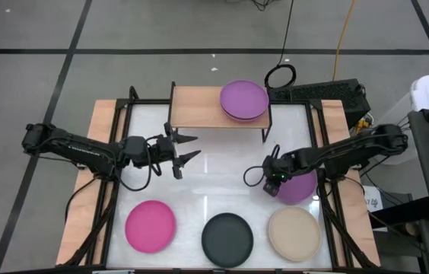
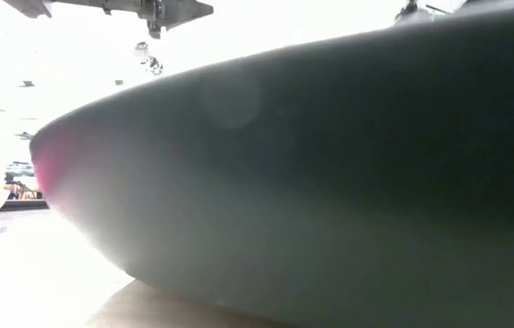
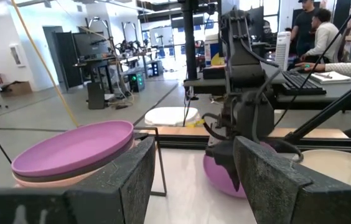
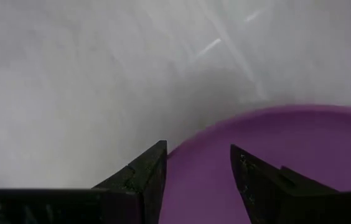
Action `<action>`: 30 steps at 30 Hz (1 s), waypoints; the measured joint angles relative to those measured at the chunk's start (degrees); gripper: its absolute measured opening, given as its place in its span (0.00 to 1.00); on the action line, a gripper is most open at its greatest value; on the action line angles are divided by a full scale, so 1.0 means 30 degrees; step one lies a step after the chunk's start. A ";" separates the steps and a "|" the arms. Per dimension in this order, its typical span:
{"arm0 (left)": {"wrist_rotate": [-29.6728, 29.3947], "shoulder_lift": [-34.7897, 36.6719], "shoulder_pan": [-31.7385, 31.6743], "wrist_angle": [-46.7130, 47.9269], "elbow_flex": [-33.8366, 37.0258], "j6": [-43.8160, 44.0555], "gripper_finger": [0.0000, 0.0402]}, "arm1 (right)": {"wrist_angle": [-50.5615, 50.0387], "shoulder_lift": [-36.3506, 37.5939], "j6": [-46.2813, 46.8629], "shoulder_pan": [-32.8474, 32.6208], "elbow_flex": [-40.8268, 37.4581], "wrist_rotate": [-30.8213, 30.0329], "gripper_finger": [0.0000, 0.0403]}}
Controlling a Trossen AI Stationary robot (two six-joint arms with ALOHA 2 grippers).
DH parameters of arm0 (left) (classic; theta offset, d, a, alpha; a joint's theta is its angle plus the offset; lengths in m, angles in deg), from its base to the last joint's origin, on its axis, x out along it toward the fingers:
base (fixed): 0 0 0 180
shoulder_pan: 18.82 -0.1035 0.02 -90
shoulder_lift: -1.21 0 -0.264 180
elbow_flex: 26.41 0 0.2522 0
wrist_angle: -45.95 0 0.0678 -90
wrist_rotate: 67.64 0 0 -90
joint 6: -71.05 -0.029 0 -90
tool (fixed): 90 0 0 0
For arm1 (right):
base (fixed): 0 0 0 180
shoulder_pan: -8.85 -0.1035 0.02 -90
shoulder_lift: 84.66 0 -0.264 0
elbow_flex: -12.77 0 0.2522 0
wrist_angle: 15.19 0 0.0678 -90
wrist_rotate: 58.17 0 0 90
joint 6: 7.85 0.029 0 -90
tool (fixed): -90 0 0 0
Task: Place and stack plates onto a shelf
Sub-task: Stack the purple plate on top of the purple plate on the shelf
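Where the high view shows the white tabletop [image 1: 214, 171], the shelf [image 1: 199, 106] at the far edge carries a purple plate [image 1: 243, 100]; magenta [image 1: 150, 226], black [image 1: 227, 239] and beige [image 1: 293, 232] plates line the near edge. The left gripper [image 1: 188, 148] hangs half open and empty.

In the right wrist view, the right gripper [image 4: 197, 165] straddles a second purple plate's [image 4: 287, 149] rim, fingers apart.

The left wrist view shows people seated at desks.

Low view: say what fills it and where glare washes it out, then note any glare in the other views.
Low view: a blurred dark plate very near the lens fills it; the background above is blown out white. High view: faint streaks of reflected light on the white table. Right wrist view: bright streaks on the tabletop beyond the purple plate.
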 joint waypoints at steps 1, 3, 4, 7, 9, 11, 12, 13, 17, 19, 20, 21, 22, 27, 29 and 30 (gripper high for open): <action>0.0004 0.0000 0.0000 0.0007 0.0000 0.0053 0.56 | -0.0031 -0.0172 0.0041 -0.0066 0.0003 -0.0228 0.39; 0.0001 0.0000 -0.0002 0.0007 0.0000 0.0136 0.56 | -0.0050 -0.0494 0.0055 -0.0106 0.0001 -0.0311 0.39; 0.0004 0.0000 -0.0002 0.0012 0.0000 0.0154 0.56 | -0.0041 -0.0596 0.0030 -0.0106 0.0002 -0.0265 0.39; -0.0001 0.0000 -0.0002 0.0024 0.0000 0.0267 0.56 | -0.0067 -0.0683 -0.0079 -0.0106 -0.0001 -0.0199 0.39; 0.0004 0.0000 0.0000 0.0039 0.0000 0.0263 0.56 | -0.0042 -0.0683 -0.0085 -0.0106 -0.0001 0.0184 0.39; 0.0004 0.0000 0.0000 0.0087 0.0000 0.0268 0.56 | -0.0060 -0.0683 -0.0093 -0.0110 -0.0001 0.0264 0.39; -0.0002 0.0000 -0.0001 0.0095 0.0000 0.0264 0.56 | -0.0072 -0.0683 -0.0098 -0.0150 -0.0001 0.0267 0.39; 0.0004 0.0000 -0.0005 0.0090 0.0000 0.0264 0.56 | -0.0067 -0.0683 -0.0194 -0.0171 -0.0001 0.0270 0.38; 0.0003 0.0000 0.0000 0.0109 0.0000 0.0315 0.56 | -0.0048 -0.0683 -0.0085 -0.0178 -0.0001 0.0267 0.33; -0.0004 0.0000 -0.0001 0.0116 0.0000 0.0335 0.56 | -0.0052 -0.0675 -0.0158 -0.0178 -0.0001 0.0267 0.29; 0.0004 0.0000 -0.0002 0.0121 0.0000 0.0335 0.56 | -0.0060 -0.0675 -0.0219 -0.0178 -0.0001 0.0271 0.26; 0.0000 0.0000 -0.0004 0.0124 0.0000 0.0339 0.56 | -0.0063 -0.0675 -0.0246 -0.0178 -0.0001 0.0293 0.22; 0.0004 0.0000 0.0000 0.0124 -0.0004 0.0387 0.56 | -0.0063 -0.0667 -0.0246 -0.0178 0.0000 0.0306 0.18; -0.0004 0.0000 0.0000 0.0125 -0.0007 0.0583 0.56 | -0.0115 -0.0373 -0.0582 -0.0189 0.0042 0.0603 0.03; -0.0002 0.0000 0.0000 0.0128 -0.0007 0.0641 0.56 | -0.0132 -0.0040 -0.0592 -0.0179 0.0021 0.0921 0.04; -0.0004 0.0000 -0.0003 0.0131 -0.0007 0.0641 0.56 | -0.0175 0.0232 -0.0596 -0.0178 0.0013 0.1046 0.03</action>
